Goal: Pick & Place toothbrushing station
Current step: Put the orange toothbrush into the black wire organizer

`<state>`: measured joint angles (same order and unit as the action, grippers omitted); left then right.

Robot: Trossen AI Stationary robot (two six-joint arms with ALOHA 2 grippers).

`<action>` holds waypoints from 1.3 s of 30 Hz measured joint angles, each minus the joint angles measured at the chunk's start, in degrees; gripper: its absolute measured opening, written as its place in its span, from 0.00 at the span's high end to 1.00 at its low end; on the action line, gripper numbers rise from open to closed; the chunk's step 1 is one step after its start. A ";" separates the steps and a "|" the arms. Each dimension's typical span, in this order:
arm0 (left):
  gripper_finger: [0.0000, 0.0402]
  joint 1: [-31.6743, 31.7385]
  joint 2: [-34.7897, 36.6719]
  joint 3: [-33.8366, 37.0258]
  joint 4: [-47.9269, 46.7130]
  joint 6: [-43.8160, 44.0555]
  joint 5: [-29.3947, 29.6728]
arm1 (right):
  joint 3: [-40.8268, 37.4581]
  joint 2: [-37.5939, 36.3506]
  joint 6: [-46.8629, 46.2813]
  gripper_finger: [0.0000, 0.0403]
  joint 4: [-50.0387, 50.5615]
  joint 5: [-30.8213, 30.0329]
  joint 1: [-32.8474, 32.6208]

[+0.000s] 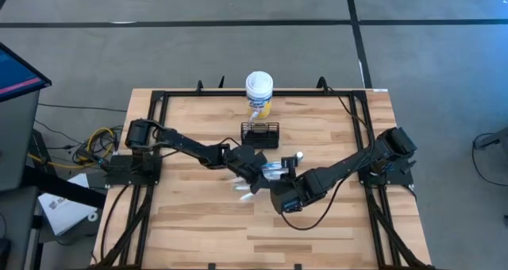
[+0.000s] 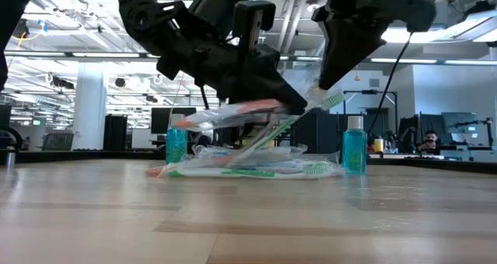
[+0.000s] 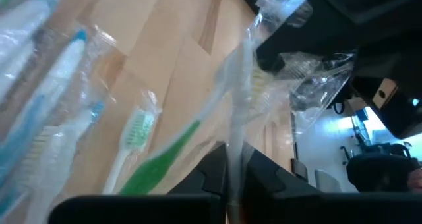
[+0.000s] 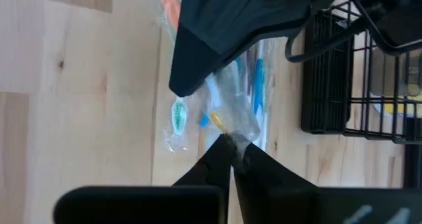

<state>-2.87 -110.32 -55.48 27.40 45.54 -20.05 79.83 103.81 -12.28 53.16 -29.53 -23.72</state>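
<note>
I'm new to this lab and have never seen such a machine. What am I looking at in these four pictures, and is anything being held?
Two dark robot arms work at a wooden table. One picture looks straight down, one looks level across the tabletop, and two come from cameras on the arms' wrists. The left hand and the right hand meet mid-table, each pinched shut on the clear plastic wrapping of a wrapped toothbrush, lifted above a pile of wrapped toothbrushes. Behind them stand a black wire-mesh caddy and a yellow canister with a white lid. Two small blue bottles also stand on the table.
</note>
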 joint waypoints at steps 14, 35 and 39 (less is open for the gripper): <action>0.98 -1.91 0.15 -0.09 0.39 -0.74 -3.79 | -0.06 0.02 0.71 0.66 0.55 1.39 -0.48; 0.98 -2.06 13.96 1.29 -7.24 -12.63 8.39 | -0.08 0.02 -6.79 0.57 4.07 1.04 -1.01; 0.98 -2.08 19.49 5.48 -7.32 -13.75 13.91 | -0.08 0.02 -6.86 0.59 4.25 1.02 -1.01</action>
<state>-4.95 -90.83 -50.00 20.08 31.79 -6.14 79.75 103.83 -19.14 57.41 -28.51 -24.73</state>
